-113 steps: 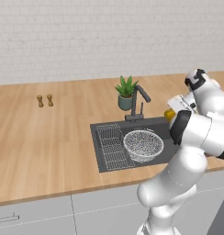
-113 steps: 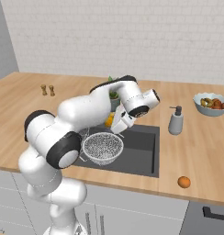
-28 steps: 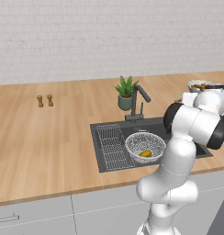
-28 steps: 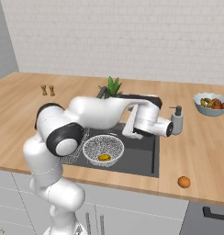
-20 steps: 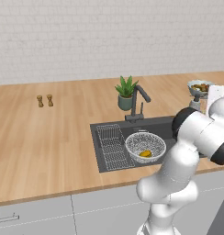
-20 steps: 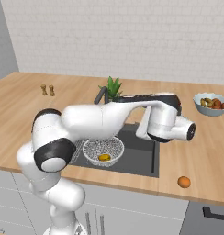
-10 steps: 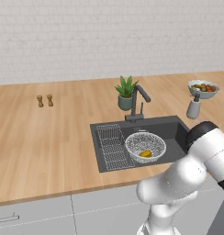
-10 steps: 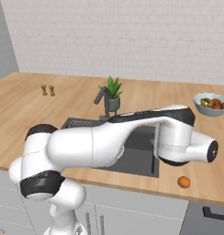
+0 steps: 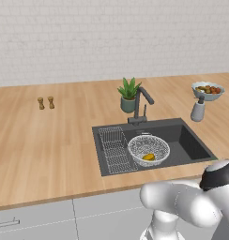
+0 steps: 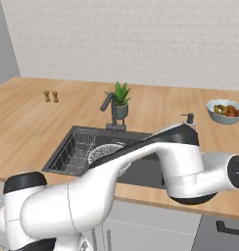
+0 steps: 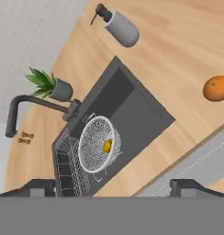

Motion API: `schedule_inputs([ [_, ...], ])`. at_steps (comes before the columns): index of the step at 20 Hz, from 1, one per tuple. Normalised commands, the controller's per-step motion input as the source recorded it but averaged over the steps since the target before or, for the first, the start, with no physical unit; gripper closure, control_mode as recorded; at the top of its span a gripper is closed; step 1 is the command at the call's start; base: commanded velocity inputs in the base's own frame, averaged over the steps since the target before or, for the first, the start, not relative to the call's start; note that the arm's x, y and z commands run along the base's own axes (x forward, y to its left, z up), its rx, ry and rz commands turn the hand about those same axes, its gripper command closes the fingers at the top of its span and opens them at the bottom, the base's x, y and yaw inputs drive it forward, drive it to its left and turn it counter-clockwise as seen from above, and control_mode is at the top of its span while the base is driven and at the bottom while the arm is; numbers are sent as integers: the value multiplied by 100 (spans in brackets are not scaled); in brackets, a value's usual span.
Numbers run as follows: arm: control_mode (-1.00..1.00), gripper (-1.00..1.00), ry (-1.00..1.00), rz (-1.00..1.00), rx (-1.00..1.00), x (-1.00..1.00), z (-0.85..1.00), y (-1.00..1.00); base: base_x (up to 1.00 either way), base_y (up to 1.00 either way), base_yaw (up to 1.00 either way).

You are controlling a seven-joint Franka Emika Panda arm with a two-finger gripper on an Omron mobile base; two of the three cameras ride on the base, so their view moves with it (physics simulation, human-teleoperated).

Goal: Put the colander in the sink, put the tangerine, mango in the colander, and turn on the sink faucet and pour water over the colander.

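The colander (image 9: 148, 149) sits in the sink (image 9: 191, 145), right of a flat wire rack, with the yellow mango (image 9: 148, 157) lying in it. The hand view looks down on the same colander (image 11: 98, 144) and mango (image 11: 107, 146) in the sink (image 11: 132, 110). The tangerine (image 11: 217, 88) rests on the wooden counter, right of the basin and near the front edge. The dark sink faucet (image 9: 141, 101) stands behind the basin, its spout angled over it. My gripper (image 11: 113, 189) hovers high over the counter's front edge, open wide with nothing between its fingertips (image 11: 40, 187).
A potted plant (image 9: 129, 93) stands beside the faucet. A grey soap bottle (image 9: 198, 108) and a bowl of fruit (image 9: 208, 90) are at the back right. Two small shakers (image 9: 46, 102) stand far left. My arm spans the front of the right base view.
The mango, held above the colander earlier, now lies in it. Over the last second the arm has swung right and forward, away from the sink, toward the counter's front right edge.
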Motion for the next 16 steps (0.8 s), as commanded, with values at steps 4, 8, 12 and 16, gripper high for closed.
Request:
schedule_inputs([
  [4,-100,-100,1,-27,-64,-26,-58,4,0,0,0],
  [8,-100,-100,12,-13,-36,25,-21,2,0,0,0],
  [12,-100,-100,38,4,-5,39,0,-5,0,0,0],
  [16,-100,-100,25,4,12,6,-5,-62,0,0,0],
])
